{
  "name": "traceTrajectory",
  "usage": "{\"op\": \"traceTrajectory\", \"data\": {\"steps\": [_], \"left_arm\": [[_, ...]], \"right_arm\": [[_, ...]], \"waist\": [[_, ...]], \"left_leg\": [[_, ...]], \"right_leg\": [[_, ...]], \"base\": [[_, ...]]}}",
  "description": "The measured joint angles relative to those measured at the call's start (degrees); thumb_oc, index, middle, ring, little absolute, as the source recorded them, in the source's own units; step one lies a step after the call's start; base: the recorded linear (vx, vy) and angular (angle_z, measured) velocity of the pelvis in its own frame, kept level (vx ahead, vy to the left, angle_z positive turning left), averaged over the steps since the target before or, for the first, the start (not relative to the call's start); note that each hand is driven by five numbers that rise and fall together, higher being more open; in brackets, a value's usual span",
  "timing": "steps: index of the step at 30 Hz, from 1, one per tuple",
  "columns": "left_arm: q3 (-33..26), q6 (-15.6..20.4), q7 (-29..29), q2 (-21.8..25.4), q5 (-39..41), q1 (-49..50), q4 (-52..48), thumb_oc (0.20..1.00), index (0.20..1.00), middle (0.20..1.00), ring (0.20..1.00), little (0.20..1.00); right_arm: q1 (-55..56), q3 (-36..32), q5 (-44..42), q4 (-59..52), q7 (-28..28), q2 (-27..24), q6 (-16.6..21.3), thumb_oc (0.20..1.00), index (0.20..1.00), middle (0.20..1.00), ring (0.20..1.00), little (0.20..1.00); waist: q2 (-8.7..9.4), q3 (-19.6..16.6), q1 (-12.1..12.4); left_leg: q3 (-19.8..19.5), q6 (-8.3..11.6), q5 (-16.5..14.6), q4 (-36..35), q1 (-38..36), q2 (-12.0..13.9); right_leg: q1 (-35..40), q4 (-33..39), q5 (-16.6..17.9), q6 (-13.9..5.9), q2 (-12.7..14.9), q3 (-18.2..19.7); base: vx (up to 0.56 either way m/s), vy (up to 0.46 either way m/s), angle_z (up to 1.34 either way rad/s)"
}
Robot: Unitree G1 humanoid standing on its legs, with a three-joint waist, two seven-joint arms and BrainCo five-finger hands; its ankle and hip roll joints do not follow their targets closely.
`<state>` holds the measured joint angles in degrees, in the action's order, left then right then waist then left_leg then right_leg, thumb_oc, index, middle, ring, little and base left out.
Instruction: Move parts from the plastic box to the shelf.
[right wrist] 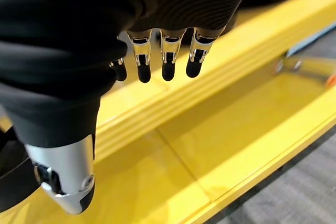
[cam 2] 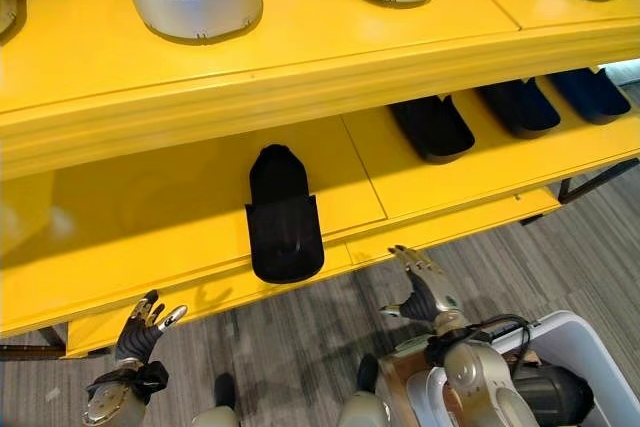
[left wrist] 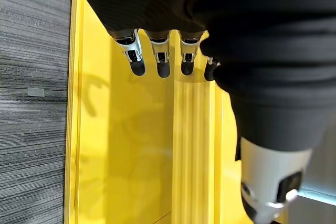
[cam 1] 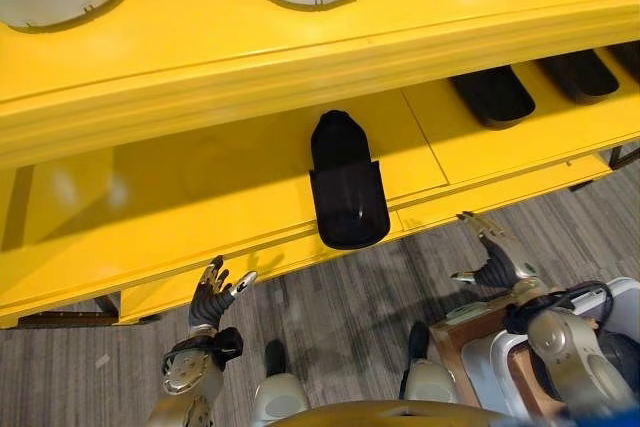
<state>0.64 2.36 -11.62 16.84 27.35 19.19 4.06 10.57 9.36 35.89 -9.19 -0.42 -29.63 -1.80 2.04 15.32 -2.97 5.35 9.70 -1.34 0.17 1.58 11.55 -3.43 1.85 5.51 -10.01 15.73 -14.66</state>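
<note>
Both hands are empty, fingers loosely spread and grasping nothing: the left hand [cam 1: 212, 292] at lower left, the right hand [cam 1: 497, 258] at lower right, both just off the front edge of the yellow shelf [cam 1: 200, 197]. The right hand is the nearer one to the plastic box [cam 2: 585, 347], whose pale rim peeks in at the bottom right corner behind that arm, so a reach back and down looks likely. A glossy black part [cam 1: 345, 187] already lies mid-frame on the lower shelf, long axis running front to back.
</note>
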Motion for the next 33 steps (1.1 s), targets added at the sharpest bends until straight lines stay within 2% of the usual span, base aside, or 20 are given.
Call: {"op": "traceTrajectory", "data": {"steps": [8,9,10,16,33], "left_arm": [[0.3,-0.5,0.0,0.0,0.0,-1.4,-0.2,1.000,1.000,1.000,1.000,1.000],[0.4,-0.5,0.0,0.0,0.0,-1.6,-0.2,1.000,1.000,1.000,1.000,1.000],[0.4,-0.7,0.0,0.2,0.0,-2.0,-0.3,1.000,1.000,1.000,1.000,1.000],[0.4,-0.9,-0.1,0.5,0.0,-2.5,-0.4,1.000,1.000,1.000,1.000,1.000],[0.4,-0.9,-0.5,0.5,0.0,-2.7,-0.5,1.000,1.000,1.000,1.000,1.000]], "right_arm": [[-4.9,4.3,-5.8,2.2,0.8,1.1,-1.3,1.000,1.000,1.000,1.000,1.000],[-5.5,5.5,-8.6,5.8,1.5,3.9,-1.7,1.000,1.000,1.000,1.000,1.000],[-6.6,7.2,-9.8,8.1,2.4,4.1,-3.2,1.000,1.000,1.000,1.000,1.000],[-7.1,7.1,-9.8,8.5,2.4,3.9,-4.5,1.000,1.000,1.000,1.000,1.000],[-6.3,6.6,-9.9,8.5,2.4,3.8,-5.4,1.000,1.000,1.000,1.000,1.000]], "waist": [[-0.03,2.2,0.9],[0.07,2.2,1.1],[-0.02,2.4,1.4],[-0.63,3.3,1.5],[-0.61,4.7,0.7]], "left_leg": [[0.0,-0.14,0.0,0.0,0.4,-0.6],[-0.1,-0.14,0.0,0.0,0.4,-0.7],[-0.1,-0.15,0.0,0.0,0.5,-1.0],[-0.1,-0.26,0.1,0.1,0.6,-1.3],[0.3,-0.36,0.0,0.1,0.8,-1.6]], "right_leg": [[-0.1,0.5,0.3,-0.01,0.5,-0.2],[-0.1,0.5,0.3,-0.01,0.6,-0.2],[0.0,0.8,0.4,-0.20,0.9,-0.3],[0.2,1.5,0.9,-0.45,1.1,-0.2],[-0.3,1.6,1.1,-0.57,1.4,0.1]], "base": [[-0.02,0.010,0.01],[-0.03,0.021,0.03],[-0.02,0.015,0.03],[0.00,0.000,0.00],[0.00,0.001,0.00]]}}
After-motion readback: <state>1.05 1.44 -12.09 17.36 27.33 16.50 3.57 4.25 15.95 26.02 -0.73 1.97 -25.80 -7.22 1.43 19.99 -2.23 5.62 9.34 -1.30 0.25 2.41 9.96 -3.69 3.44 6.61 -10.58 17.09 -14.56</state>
